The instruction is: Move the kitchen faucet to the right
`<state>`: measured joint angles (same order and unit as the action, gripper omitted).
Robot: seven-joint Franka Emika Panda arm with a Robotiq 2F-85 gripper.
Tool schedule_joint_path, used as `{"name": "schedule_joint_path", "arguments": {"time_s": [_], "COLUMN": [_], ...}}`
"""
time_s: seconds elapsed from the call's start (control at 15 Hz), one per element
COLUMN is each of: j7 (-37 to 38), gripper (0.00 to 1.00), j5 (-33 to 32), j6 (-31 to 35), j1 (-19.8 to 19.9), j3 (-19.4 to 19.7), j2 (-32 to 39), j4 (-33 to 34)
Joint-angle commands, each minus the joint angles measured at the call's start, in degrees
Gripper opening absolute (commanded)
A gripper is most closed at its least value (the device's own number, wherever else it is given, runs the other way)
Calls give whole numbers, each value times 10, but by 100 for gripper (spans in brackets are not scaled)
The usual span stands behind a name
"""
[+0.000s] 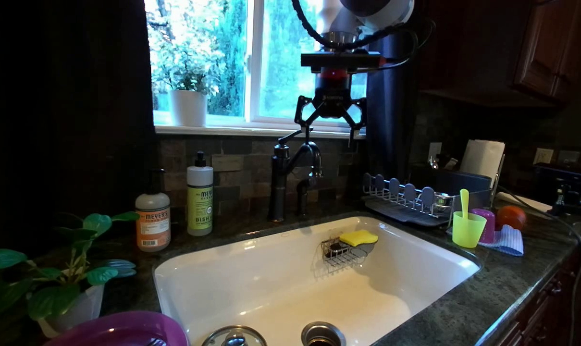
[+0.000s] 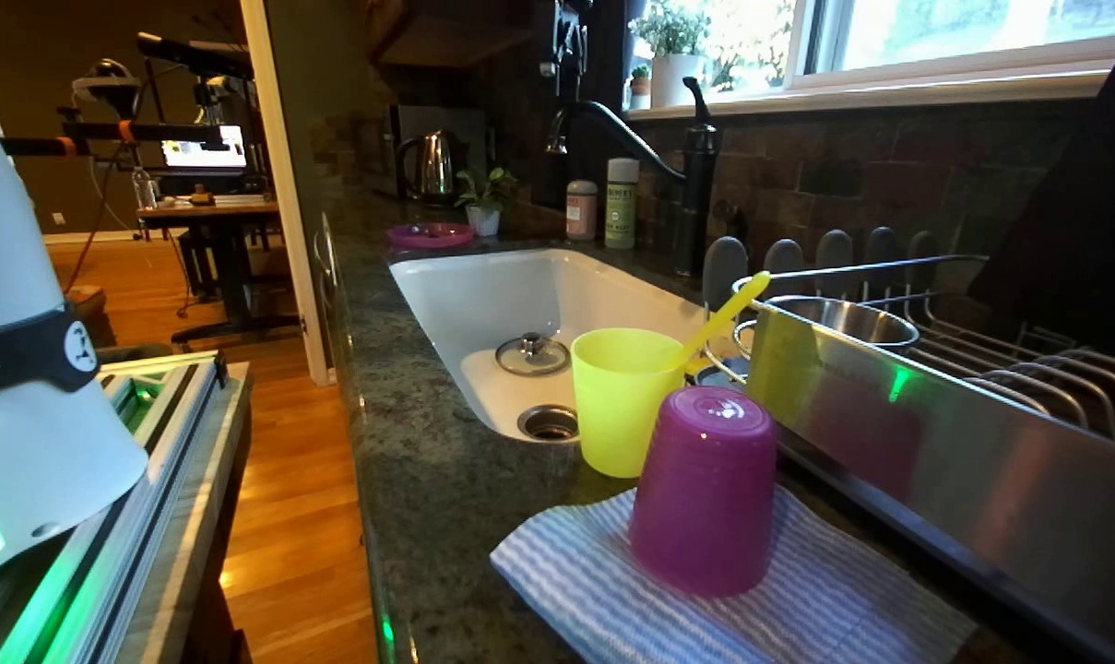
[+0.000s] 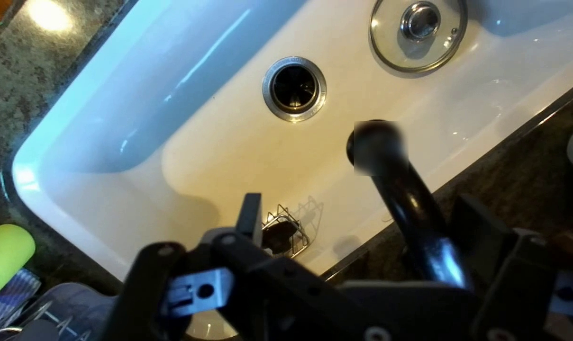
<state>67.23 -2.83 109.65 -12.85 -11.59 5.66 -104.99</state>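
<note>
So the kitchen faucet (image 1: 279, 182) is set upright at the back of the white sink (image 1: 232, 269), with its gooseneck spout (image 3: 412, 208) curved out above it. Nothing is gripped: the gripper (image 1: 328, 139) is spread wide, close by the top of that spout, and in the wrist view the spout is seen between the fingers (image 3: 250, 213), closer to one of them. Whether it's touched can't be told.

What could be botched from here, as a guess: if the gripper is lowered off-line, the gooseneck spout could be landed on by the nearer finger instead of being straddled. If only the tips are engaged, grip could be lost mid-swing, since the metal looks smooth. The side lever (image 1: 290, 137) looks pretty close to a finger in an exterior view too, so the faucet could be turned on if it's knocked. If the swing is overdone, the dish rack (image 1: 410, 193) might be clipped. And whose right is meant isn't spelled out, so the spout could be pushed the wrong way.
</note>
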Motion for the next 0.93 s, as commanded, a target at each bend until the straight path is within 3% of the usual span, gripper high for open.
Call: {"name": "schedule_joint_path", "arguments": {"time_s": [0.0,0.87], "j7": [0,-2], "gripper": [100,100], "j5": [14,15], "j6": [-14,-7], "j1": [0,-1], "j3": [5,6], "j2": [-2,5], "j4": [-9,2]}}
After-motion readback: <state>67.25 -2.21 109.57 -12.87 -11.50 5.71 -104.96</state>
